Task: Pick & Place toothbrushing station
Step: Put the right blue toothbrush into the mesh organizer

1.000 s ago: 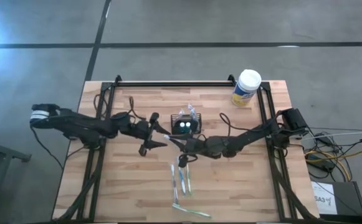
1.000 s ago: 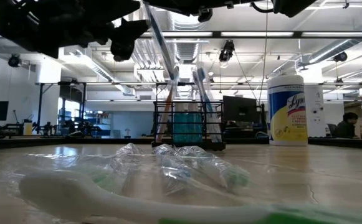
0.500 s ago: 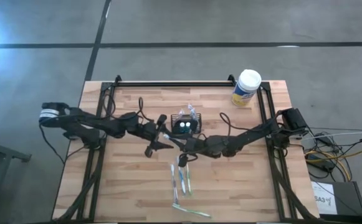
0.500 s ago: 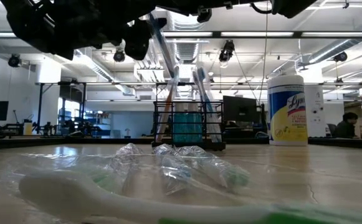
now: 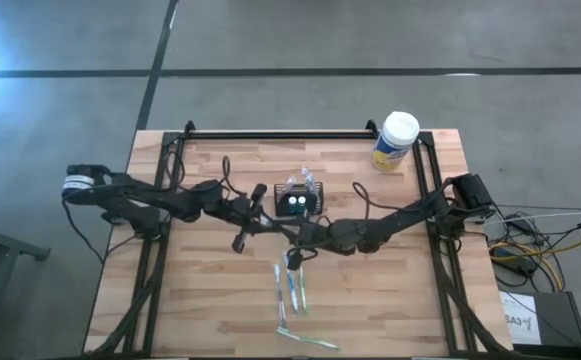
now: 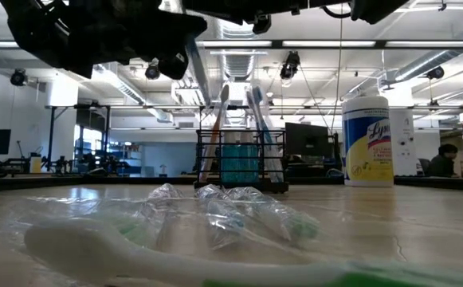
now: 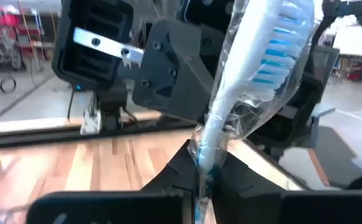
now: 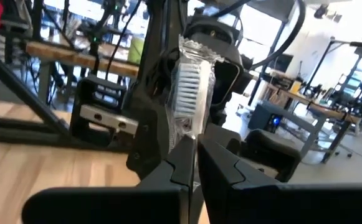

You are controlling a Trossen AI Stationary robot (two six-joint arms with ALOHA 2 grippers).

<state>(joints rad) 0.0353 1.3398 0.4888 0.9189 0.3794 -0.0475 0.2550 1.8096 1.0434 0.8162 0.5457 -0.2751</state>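
A plastic-wrapped toothbrush [image 7: 243, 81] stands nearly upright in the air, bristle head up, over the middle of the table. My left gripper [image 5: 266, 226] and my right gripper [image 5: 288, 234] face each other, both shut on it. Just beyond them the toothbrushing station [image 5: 298, 203], a small black wire caddy [image 6: 241, 159], rests on its base on the table. Toothbrushes and a blue thing stand in it. My left gripper pinches the wrapped handle just below the bristle head [image 7: 200, 163] between its two fingers. It comes in level from the table's left, fingers across the brush. The brush is clear of the table, slightly tilted, head up. My right gripper pinches the same brush on its wrapped handle under the head [image 8: 190, 142]. It comes in level from the table's right, fingers across the brush. The head [image 8: 187, 87] stands above the fingers.
Several wrapped toothbrushes [image 5: 290, 290] lie on the table nearer the front edge, with one more [image 5: 305, 340] at the front. A yellow canister with a white lid [image 5: 395, 140] stands at the far right corner. Black frame rails run along the table's left, right and far sides.
My left gripper has moved toward the table's right, up to the right gripper, and has shut on the toothbrush that the right gripper holds. The right gripper and the brush have stayed where they were.
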